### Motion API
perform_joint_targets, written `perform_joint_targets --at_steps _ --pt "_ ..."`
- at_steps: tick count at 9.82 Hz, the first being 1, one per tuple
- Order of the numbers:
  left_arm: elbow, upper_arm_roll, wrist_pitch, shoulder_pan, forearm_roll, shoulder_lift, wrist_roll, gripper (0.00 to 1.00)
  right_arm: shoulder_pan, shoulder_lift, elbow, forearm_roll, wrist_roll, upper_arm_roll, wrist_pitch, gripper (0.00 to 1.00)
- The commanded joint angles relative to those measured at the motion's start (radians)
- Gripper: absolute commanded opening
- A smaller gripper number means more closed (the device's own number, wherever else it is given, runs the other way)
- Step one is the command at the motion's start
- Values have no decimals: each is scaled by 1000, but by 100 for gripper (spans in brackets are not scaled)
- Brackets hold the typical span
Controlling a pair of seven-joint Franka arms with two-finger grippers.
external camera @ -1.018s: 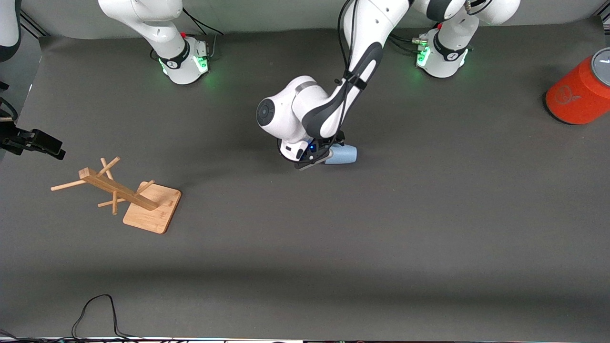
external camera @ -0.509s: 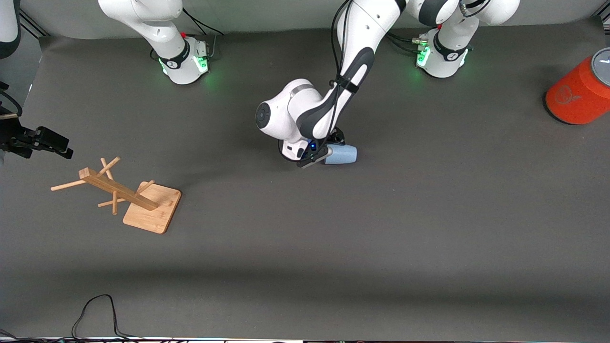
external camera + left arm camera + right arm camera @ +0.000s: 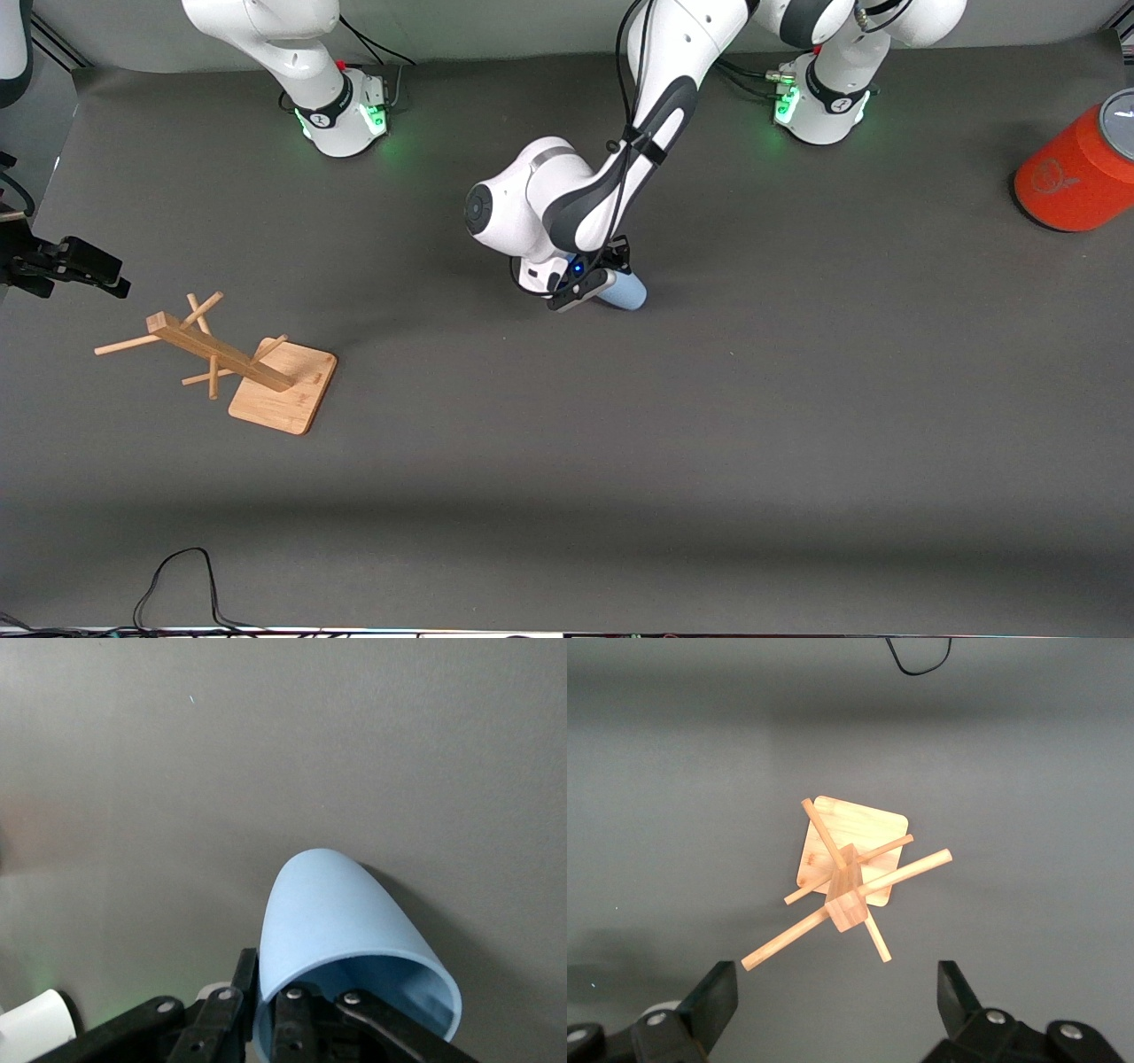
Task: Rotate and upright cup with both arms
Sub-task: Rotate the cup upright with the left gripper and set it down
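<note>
The light blue cup (image 3: 627, 292) is tilted near the middle of the table, its closed end toward the front camera. My left gripper (image 3: 592, 285) is shut on the cup's rim. In the left wrist view one finger (image 3: 292, 1014) is inside the cup (image 3: 332, 912) and the other is outside the wall, with my left gripper (image 3: 266, 992) clamping the rim. My right gripper (image 3: 89, 266) waits at the right arm's end of the table, open and empty. In the right wrist view it (image 3: 837, 992) hangs over the wooden rack (image 3: 846, 877).
The wooden rack (image 3: 239, 363) stands on its square base toward the right arm's end. A large orange cylinder with a grey top (image 3: 1076, 173) stands at the left arm's end. A black cable (image 3: 177, 576) lies at the table edge nearest the front camera.
My left gripper has turned the cup from lying on its side to a tilted pose, its closed end swinging toward the front camera. My right gripper has barely shifted.
</note>
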Motion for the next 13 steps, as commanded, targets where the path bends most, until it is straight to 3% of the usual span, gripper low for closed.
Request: perform_joint_targets --at_steps 1,3,7,8,11,13 --pt "105 2 -121 73 -77 -13 159 0 15 -17 -16 18 -27 -17 13 100" --pt "140 -1 -113 163 -201 -19 308 0 15 -19 -12 18 -29 -17 13 100" --pt "121 2 -3 308 -566 -18 680 0 15 -20 -12 18 -68 -17 14 100" --pt "96 2 71 291 -585 -24 684 0 16 -19 -12 18 -68 -17 14 100" --pt "-118 13 376 169 -565 -108 542 0 16 -13 -6 17 -67 -14 8 100" --pt "-171 13 418 153 -547 -125 404 0 18 -4 9 17 -62 -13 5 100"
